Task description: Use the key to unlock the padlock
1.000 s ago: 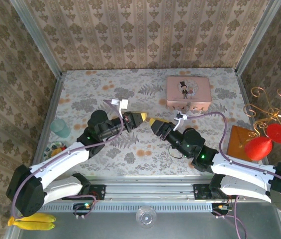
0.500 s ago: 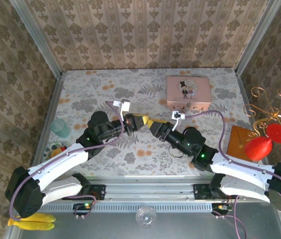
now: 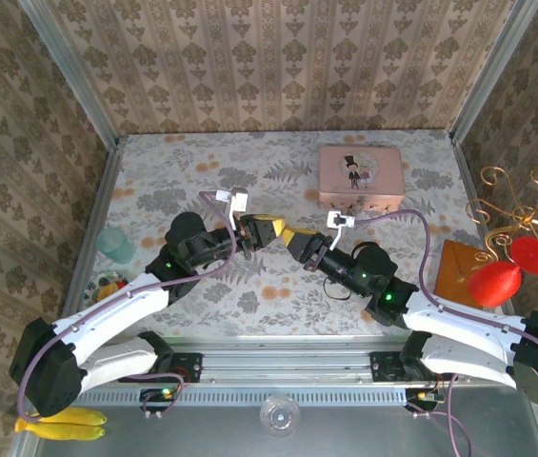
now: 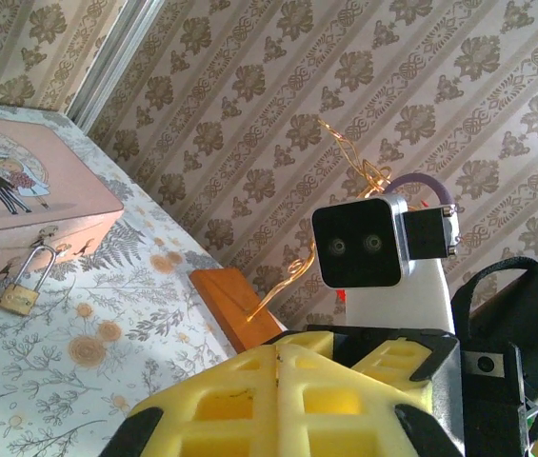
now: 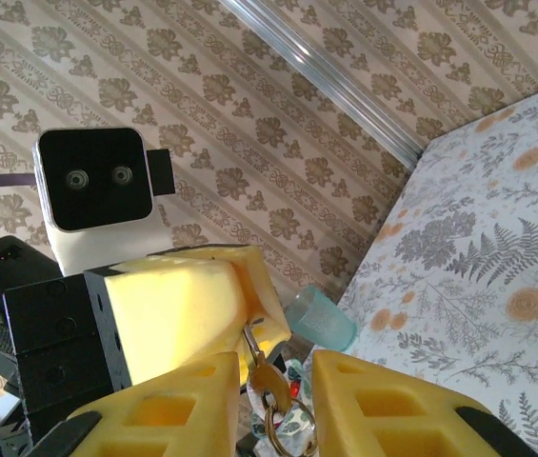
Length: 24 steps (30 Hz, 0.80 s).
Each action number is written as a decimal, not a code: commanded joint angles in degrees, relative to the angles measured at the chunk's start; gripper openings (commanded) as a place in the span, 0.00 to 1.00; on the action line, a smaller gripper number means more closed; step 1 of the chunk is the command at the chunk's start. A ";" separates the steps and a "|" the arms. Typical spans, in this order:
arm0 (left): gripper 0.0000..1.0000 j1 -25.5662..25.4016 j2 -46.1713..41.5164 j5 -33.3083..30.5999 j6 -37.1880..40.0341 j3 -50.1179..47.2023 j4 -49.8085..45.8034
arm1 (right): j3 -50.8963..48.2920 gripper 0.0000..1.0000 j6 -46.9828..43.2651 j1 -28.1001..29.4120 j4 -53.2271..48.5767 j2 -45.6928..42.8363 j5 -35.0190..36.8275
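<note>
**Key between two grippers, padlock not yet reached**

The key (image 5: 267, 373) is in mid-air above the middle of the tabletop (image 3: 202, 181). It is pinched at its thin blade end by the left gripper (image 5: 257, 327), whose yellow fingers are pressed together. The right gripper (image 5: 276, 367) has its fingers apart on either side of the key's bow, with a narrow gap on each side. I judge a hand-over to be in progress, not finished.

In the right wrist view the key's long axis runs steeply. The blade points up into the left gripper's tips, and the bow and ring (image 5: 280, 424) hang below.

Farther off, the padlock (image 4: 19, 296) hangs from the hasp (image 4: 42, 235) of the pink tin (image 4: 21, 190). Its shackle is closed and points up to the hasp, and its brass body lies low by the tabletop.

Left to do: carry the key over, insert it, turn it.
</note>
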 commanded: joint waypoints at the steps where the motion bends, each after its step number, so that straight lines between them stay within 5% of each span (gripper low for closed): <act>1: 0.00 -0.29 0.00 0.80 -1.03 1.92 2.91 | 0.48 0.27 0.13 -0.19 2.19 -0.51 -0.62; 14: 0.02 -0.29 0.77 -0.84 -0.05 2.32 1.66 | 3.01 0.00 0.57 -0.14 -7.76 -3.28 2.96; 17: 0.20 0.18 -0.76 -4.12 3.06 2.49 -2.89 | 6.94 0.00 -0.12 -0.04 -17.05 -4.07 4.10; 20: 0.41 1.00 -5.09 -13.83 7.19 1.33 -10.57 | 11.17 0.00 -2.03 0.56 -25.44 -4.45 5.58; 24: 0.51 6.75 -8.53 -23.84 7.53 2.36 -24.70 | 19.22 0.00 -5.64 1.35 -42.28 -5.24 11.91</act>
